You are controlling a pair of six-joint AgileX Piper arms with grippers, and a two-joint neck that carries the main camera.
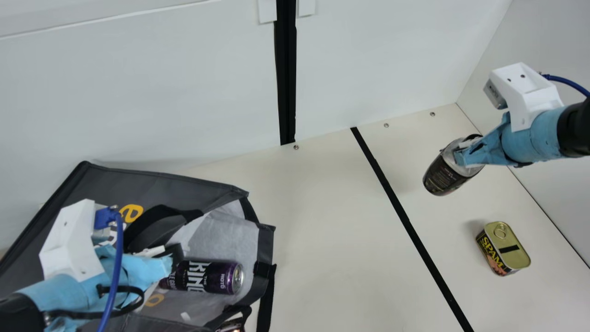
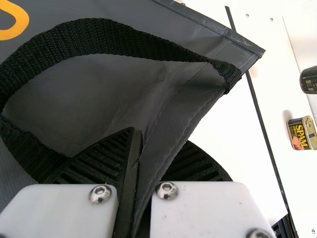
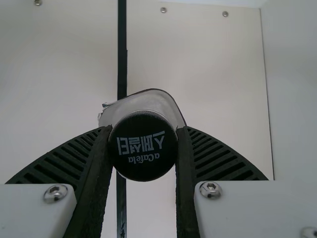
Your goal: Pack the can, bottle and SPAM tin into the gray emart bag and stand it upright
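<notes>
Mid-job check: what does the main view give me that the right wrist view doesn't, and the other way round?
Main view: the purple can lying in the mouth of the gray bag, the left gripper at that bag, the SPAM tin on the table, and the bottle's dark label side.
Right wrist view: the white lettering on top of the cap, jaws closed on either side.
Both: the bottle, the right gripper holding it, and the black stripe.
</notes>
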